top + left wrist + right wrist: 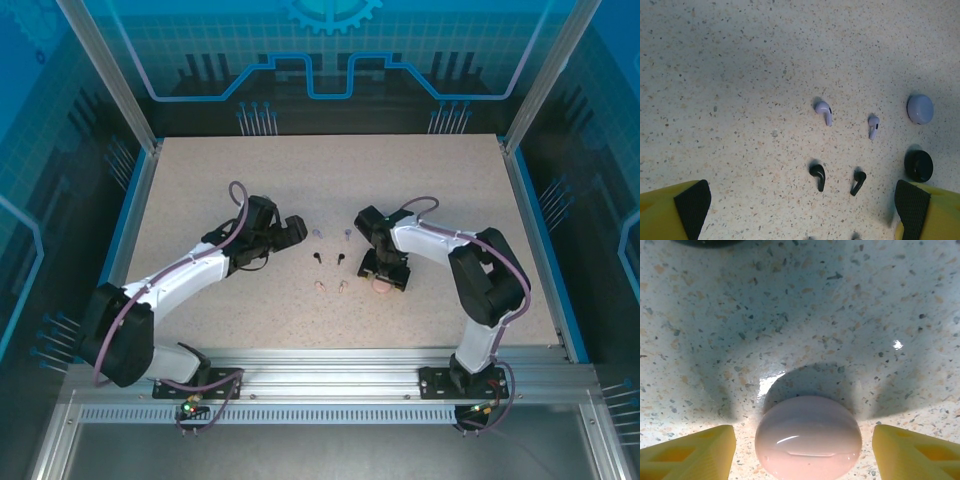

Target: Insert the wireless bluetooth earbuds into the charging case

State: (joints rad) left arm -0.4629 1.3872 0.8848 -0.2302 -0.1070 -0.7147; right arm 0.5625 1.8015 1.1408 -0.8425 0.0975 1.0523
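Note:
Six tiny stemmed earbuds lie in pairs mid-table: lavender (317, 233), black (316, 257) and pale pink (319, 286). In the left wrist view the lavender earbuds (824, 111) lie beyond the black earbuds (818, 175), with a closed lavender case (920, 109) and a black case (918, 165) to their right. My left gripper (298, 231) hovers open left of the earbuds, its pads (692, 202) wide apart and holding nothing. My right gripper (385, 272) stands open around the closed round pink case (808, 437). Small gaps show between the case and the yellow fingers (690, 452).
The speckled table (200, 190) has a blue rim and metal frame posts at its corners. A dark case edge (705, 242) shows at the top of the right wrist view. Open tabletop lies behind and left of the earbuds.

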